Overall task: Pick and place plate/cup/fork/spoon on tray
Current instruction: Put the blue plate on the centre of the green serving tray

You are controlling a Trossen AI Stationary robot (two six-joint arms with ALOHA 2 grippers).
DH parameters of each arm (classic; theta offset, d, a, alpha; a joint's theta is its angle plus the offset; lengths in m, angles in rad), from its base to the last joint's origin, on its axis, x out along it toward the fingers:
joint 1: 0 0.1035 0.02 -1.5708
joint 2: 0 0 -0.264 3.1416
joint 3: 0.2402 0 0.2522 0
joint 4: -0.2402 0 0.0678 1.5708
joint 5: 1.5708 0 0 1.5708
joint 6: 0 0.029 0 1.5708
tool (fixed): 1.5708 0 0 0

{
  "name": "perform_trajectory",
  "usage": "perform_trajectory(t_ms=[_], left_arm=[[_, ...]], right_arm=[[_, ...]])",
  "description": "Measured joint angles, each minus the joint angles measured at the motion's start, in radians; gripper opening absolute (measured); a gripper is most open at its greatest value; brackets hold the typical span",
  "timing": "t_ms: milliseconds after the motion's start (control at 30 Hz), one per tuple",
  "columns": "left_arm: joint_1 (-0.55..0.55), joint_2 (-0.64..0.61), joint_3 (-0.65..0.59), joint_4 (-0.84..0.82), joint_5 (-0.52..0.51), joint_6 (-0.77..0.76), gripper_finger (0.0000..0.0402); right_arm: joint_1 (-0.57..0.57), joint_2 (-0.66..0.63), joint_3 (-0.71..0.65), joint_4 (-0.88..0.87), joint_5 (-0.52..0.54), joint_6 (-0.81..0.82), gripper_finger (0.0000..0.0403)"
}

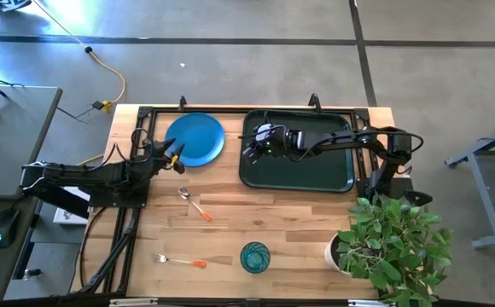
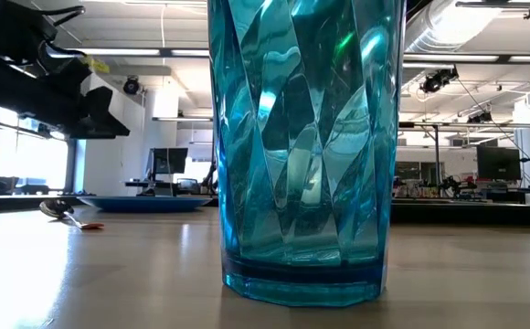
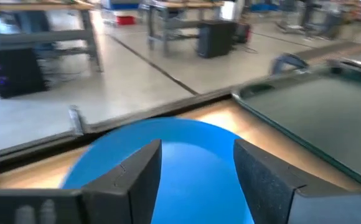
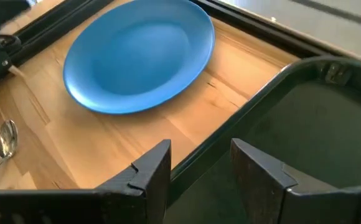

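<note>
The bright-blue plate (image 1: 196, 138) lies flat on the table at the far side, left of the dark tray (image 1: 316, 166). My left gripper (image 1: 177, 157) is open at the plate's near-left edge; in the left wrist view (image 3: 196, 180) the plate (image 3: 187, 149) shows between its fingers. My right gripper (image 1: 249, 147) is open and empty over the tray's left rim (image 4: 230, 127), facing the plate (image 4: 140, 53). The spoon (image 1: 193, 204) lies mid-table. The fork (image 1: 179, 260) and the teal cup (image 1: 254, 256) are near the front edge.
A potted plant (image 1: 393, 243) in a white pot stands at the front right corner. The cup (image 2: 306, 146) fills the low view, with the spoon (image 2: 68, 212) and plate (image 2: 142, 203) behind it. Black rails run along the table's far and left edges.
</note>
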Motion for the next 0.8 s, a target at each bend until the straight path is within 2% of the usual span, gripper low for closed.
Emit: perform_trajectory(t_ms=[67, 133, 300, 467, 667, 800], left_arm=[[0.029, 0.0, 0.02, -0.001, 0.001, 0.009, 0.0193], [0.065, 0.0, 0.047, -0.007, 0.045, 0.022, 0.0193], [0.172, 0.015, 0.104, -0.058, 0.2, -0.001, 0.0193], [0.3, 0.068, 0.147, -0.058, 0.322, 0.016, 0.0193], [0.447, 0.156, 0.196, -0.059, 0.54, 0.002, 0.0193], [0.524, 0.22, 0.231, -0.072, 0.559, -0.002, 0.0193]], right_arm=[[0.002, 0.0, 0.0, 0.003, 0.0, -0.044, 0.0158], [0.002, 0.0, 0.0, 0.012, -0.001, -0.072, 0.0158], [0.002, 0.0, 0.0, 0.013, -0.009, -0.07, 0.0158], [0.002, 0.0, 0.0, 0.011, -0.124, -0.063, 0.0158], [0.009, 0.0, 0.0, 0.01, -0.125, -0.111, 0.0158], [0.009, 0.0, 0.0, 0.01, -0.127, -0.146, 0.0158]])
